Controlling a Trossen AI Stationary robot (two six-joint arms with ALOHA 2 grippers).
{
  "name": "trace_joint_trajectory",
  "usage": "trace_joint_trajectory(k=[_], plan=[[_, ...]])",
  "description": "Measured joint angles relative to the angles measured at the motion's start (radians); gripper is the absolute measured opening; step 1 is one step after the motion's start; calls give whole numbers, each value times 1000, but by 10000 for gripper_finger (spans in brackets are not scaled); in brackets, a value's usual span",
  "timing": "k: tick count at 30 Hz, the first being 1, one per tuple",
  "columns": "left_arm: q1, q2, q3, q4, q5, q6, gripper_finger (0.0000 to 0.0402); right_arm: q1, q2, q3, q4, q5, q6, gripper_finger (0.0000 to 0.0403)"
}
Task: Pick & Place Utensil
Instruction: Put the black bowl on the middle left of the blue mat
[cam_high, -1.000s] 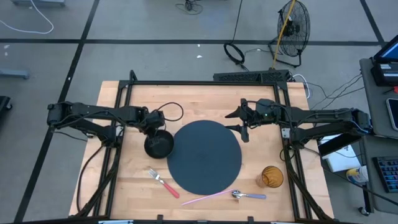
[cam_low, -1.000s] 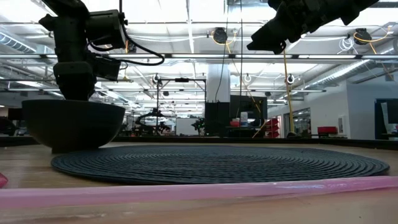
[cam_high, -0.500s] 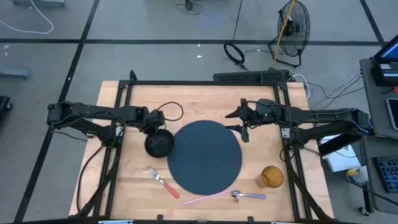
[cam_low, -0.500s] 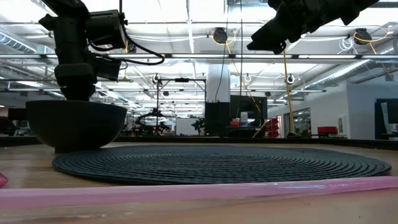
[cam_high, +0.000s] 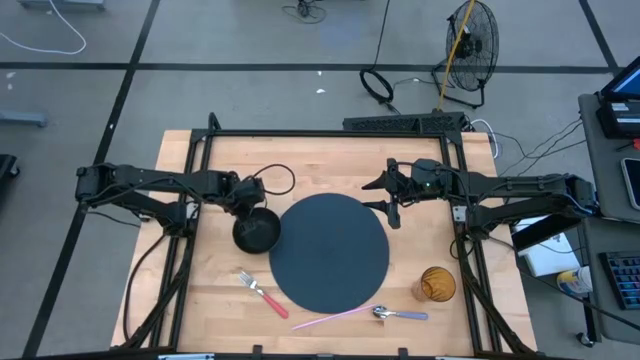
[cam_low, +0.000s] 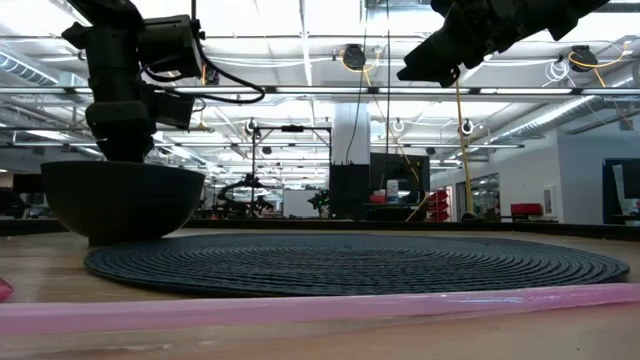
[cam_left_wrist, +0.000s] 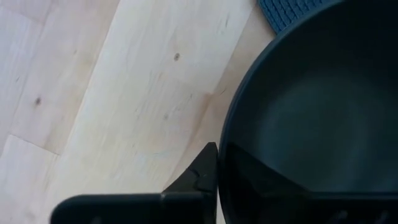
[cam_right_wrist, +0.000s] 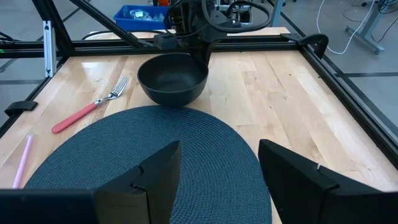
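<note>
One wooden table (cam_high: 210, 300) carried one round dark woven placemat (cam_high: 330, 252), in front of and below the right gripper (cam_right_wrist: 217, 163), whose fingers stood apart above the mat's far edge. One black bowl (cam_high: 256, 232) sat just beside the mat, and the left gripper (cam_high: 248, 200) was clamped on its rim; only the left wrist view showed one finger (cam_left_wrist: 198, 180) outside the wall and the other inside. The high view showed one amber glass (cam_high: 437, 284), one pink straw (cam_high: 330, 319) and one spoon (cam_high: 398, 314), all well away from both grippers. One pink-handled fork (cam_high: 262, 293) lay beyond the bowl from the left gripper, near the table's front.
</note>
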Motion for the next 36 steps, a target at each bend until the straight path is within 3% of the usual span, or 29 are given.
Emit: trace_joint_trajectory(k=[16, 26, 36], plan=[[79, -101, -1, -24, -7, 47, 15, 0, 0, 0, 5, 1, 0, 210], [75, -171, 54, 22, 53, 42, 13, -1, 0, 0, 8, 1, 0, 210], [12, -96, 75, 300, 116, -29, 7, -1, 0, 0, 22, 1, 0, 210]])
